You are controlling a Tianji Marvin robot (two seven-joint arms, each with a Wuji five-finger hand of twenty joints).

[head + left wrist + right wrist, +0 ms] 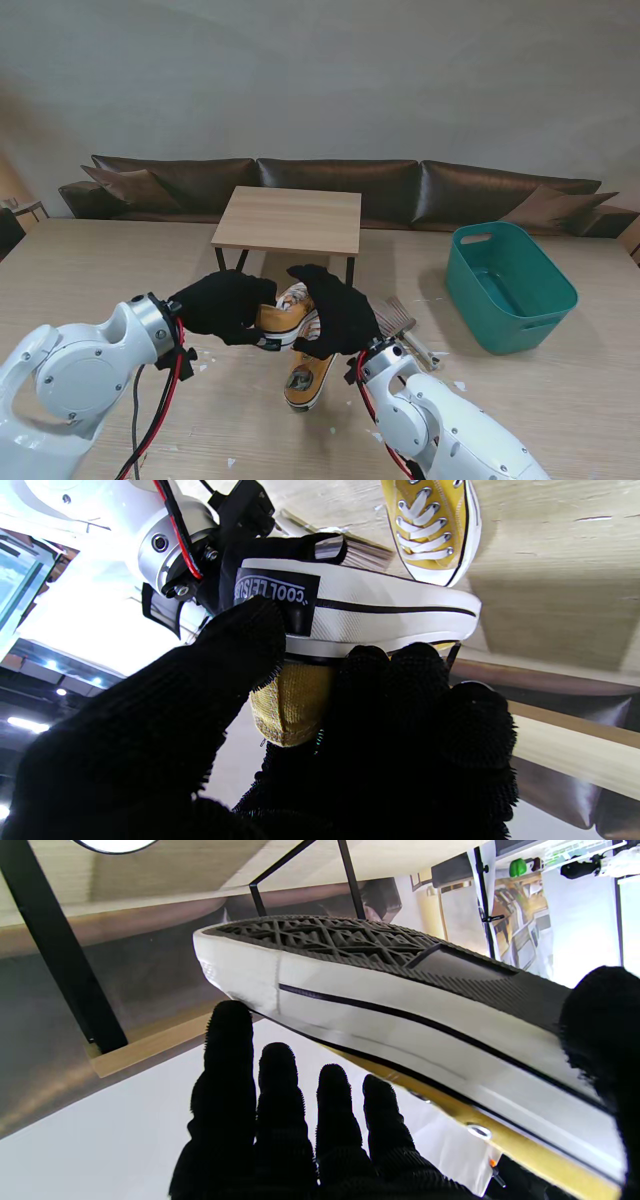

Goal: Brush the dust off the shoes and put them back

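Stand view: both arms up front, left robot hand (225,305) and right robot hand (335,310) wrapped around one yellow sneaker (283,318), lifted off the worktop (90,270). Second sneaker (305,378) lies at 6 o'clock from it; the brush (395,318), I think, at 3 o'clock.

Left wrist: fingers (390,680) clamp the heel.

Right wrist: thumb (600,1030) on the sole, fingers under the upper.
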